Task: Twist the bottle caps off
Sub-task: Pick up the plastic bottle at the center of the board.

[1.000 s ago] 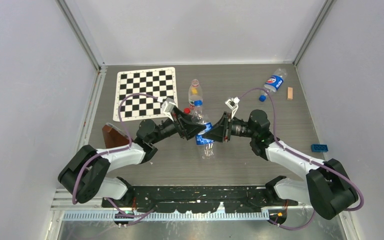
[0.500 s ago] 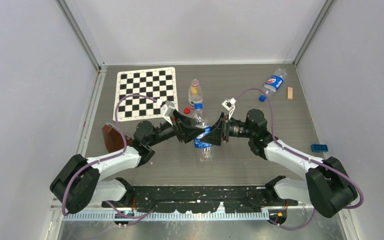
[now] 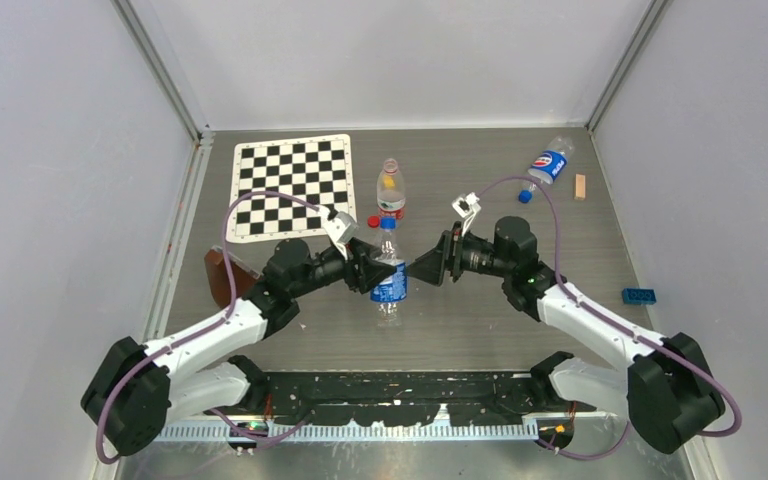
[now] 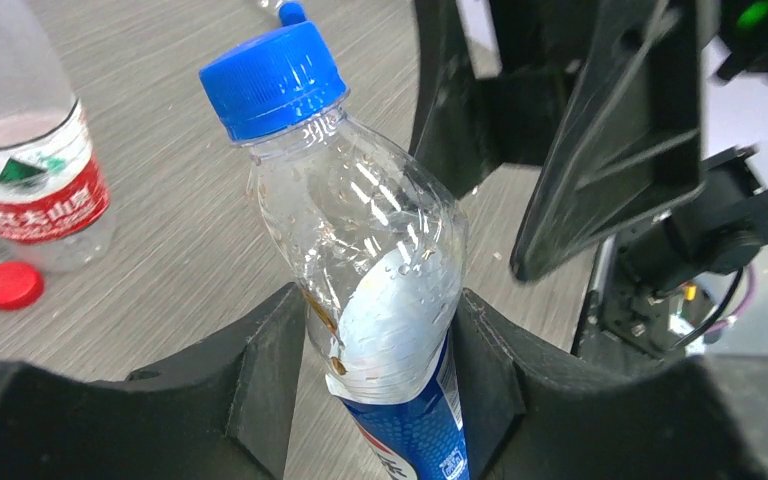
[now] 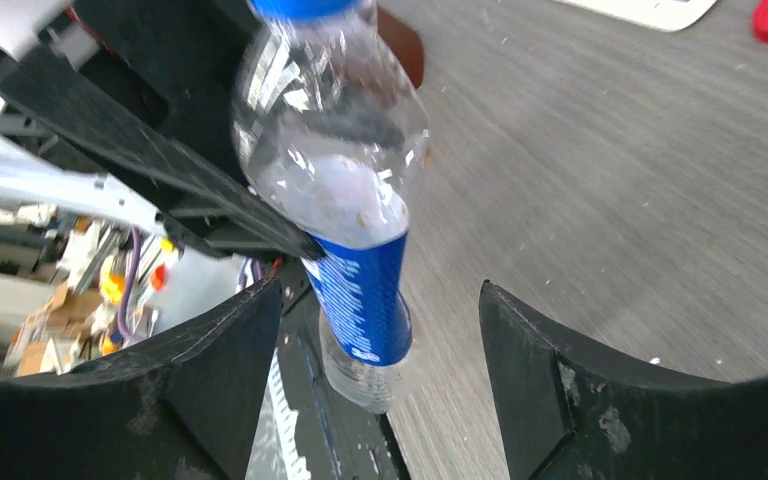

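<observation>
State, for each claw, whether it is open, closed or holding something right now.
Left claw: closed, holding the bottle.
Right claw: open, holding nothing.

Table (image 3: 480, 335): you look down on a grey wood-grain top, matte and finely scratched.
Back wall (image 3: 390, 60): a plain white panel at the far edge.
Left wall (image 3: 50, 180): pale grey, bare.
Right wall (image 3: 720, 150): the same pale grey.
Posts (image 3: 158, 62): metal bars slant up from both far corners.
Light: even and soft; you get only faint shadows.
</observation>
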Controlling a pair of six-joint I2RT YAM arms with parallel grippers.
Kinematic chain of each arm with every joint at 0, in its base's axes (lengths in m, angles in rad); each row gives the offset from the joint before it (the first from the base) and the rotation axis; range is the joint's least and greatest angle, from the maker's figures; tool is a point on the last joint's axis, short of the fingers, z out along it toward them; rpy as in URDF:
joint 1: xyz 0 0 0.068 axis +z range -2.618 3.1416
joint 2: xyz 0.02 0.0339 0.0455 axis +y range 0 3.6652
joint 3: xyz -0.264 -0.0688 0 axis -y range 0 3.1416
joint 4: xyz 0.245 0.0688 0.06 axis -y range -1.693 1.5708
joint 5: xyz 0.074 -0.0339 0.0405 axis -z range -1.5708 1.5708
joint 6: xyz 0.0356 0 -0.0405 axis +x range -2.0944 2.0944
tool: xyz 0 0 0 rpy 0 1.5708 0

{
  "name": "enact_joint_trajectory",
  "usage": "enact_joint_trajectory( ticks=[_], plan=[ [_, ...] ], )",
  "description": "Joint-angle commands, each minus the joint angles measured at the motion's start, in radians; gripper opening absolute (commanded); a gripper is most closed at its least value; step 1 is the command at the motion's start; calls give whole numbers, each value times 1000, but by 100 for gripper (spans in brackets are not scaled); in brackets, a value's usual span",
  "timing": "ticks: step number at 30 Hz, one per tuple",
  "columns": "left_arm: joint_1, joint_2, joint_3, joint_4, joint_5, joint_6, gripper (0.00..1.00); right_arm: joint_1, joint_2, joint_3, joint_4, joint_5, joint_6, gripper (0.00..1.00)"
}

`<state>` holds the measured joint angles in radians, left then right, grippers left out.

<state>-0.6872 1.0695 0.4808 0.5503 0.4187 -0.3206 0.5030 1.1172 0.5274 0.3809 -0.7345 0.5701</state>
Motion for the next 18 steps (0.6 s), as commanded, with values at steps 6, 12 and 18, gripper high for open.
enact_joint_trajectory(
  ticks=[6, 12, 18],
  plan=[
    [-5, -16, 83, -191, 45, 167, 30, -1, -131, 134, -106, 294, 195, 77],
    [-19, 31, 103, -183, 133, 200, 33, -1, -79, 172, -141, 301, 247, 77],
    [-42, 66, 148, -249, 146, 234, 32, -1, 4, 183, -65, 241, 299, 71]
  ],
)
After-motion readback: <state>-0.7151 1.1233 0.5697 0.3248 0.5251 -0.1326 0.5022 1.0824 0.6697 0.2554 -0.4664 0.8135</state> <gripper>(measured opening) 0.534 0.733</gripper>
